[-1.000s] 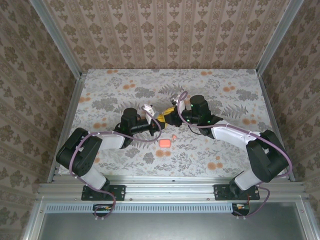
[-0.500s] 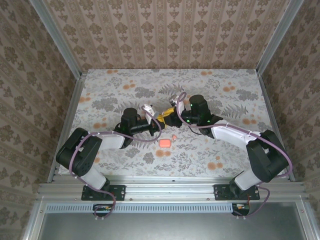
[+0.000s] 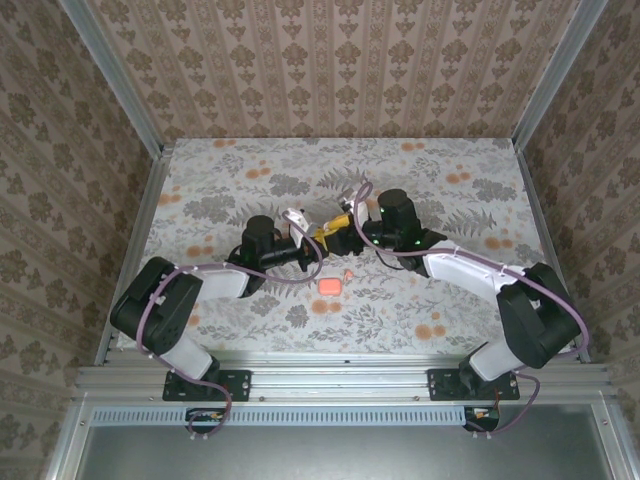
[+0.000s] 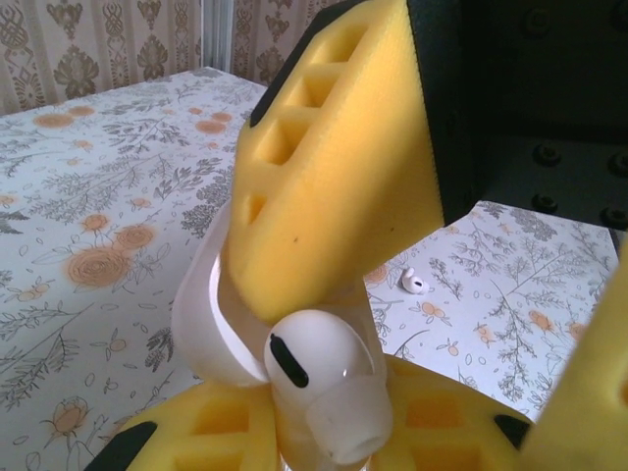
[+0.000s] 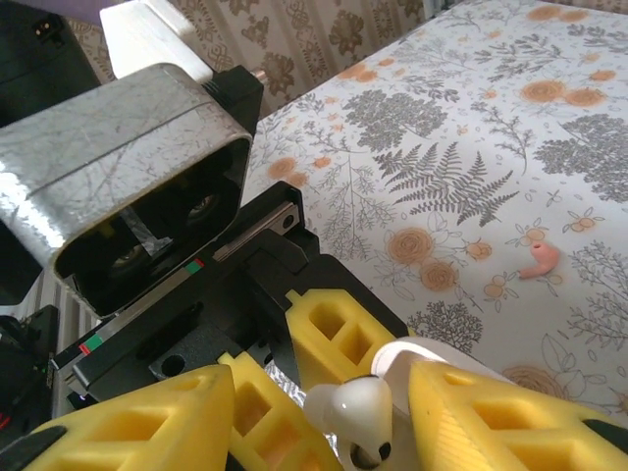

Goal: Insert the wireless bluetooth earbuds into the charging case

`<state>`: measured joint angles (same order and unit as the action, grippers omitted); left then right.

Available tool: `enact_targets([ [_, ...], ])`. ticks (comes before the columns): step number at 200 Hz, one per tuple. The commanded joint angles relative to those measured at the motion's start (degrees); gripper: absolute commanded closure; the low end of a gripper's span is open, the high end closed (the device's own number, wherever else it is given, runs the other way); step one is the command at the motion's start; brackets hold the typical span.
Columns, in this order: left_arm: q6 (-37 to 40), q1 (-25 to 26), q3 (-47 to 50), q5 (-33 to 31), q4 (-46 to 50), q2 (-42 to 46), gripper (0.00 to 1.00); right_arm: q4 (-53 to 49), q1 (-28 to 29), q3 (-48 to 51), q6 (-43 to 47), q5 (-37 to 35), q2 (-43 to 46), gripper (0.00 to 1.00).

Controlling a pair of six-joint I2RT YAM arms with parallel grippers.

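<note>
Early: left gripper [image 3: 312,241] clamps case [image 4: 201,324]; right gripper [image 3: 336,231], jaws parted, seats white bud [image 5: 358,407]; pink bud [image 5: 540,260], spare bud [image 4: 414,283] wait on surface [image 3: 450,170].

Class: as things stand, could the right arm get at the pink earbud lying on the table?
Probably yes: the pink earbud lies bare on the table near the right gripper, though a white earbud sits between its fingers.

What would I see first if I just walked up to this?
Two robot hands meet mid-table: the left hand squeezes a white case, and a white earbud sits at its opening, between the right hand's spread yellow fingers. A pink case lies on the flowery table nearby.
</note>
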<state>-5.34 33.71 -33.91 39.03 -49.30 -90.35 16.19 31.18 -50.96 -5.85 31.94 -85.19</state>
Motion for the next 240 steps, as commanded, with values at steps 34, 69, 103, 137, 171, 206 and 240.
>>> enact_targets([
  [34, 3.3, 0.39, -0.54, -1.9, 0.07, 3.0, 0.9, -9.24, -0.15, -2.22, -3.56, -6.48, 9.57, 0.46],
  [69, 4.88, 0.52, -0.29, -5.49, 1.98, 3.52, 0.91, -20.57, -0.07, -5.91, -13.13, -12.99, 11.02, 0.46],
  [103, 6.62, 0.87, 0.12, -8.24, 3.69, 3.95, 0.91, -30.31, 0.75, -9.84, -26.83, -16.96, 9.8, 0.4],
  [137, 7.97, 1.35, 0.29, -9.14, 4.91, 4.28, 0.91, -35.57, 3.04, -13.02, -37.17, -18.39, 7.37, 0.3],
  [171, 8.24, 1.71, 0.51, -9.38, 4.83, 4.22, 0.91, -38.52, 5.06, -15.66, -40.11, -19.54, 3.81, 0.21],
  [206, 8.24, 1.88, 0.95, -9.29, 4.51, 4.48, 0.91, -39.83, 5.82, -17.43, -40.69, -20.12, 0.27, 0.18],
  [240, 8.68, 1.88, 1.12, -9.23, 4.91, 5.08, 0.91, -39.08, 5.91, -19.22, -40.65, -18.62, -2.78, 0.18],
])
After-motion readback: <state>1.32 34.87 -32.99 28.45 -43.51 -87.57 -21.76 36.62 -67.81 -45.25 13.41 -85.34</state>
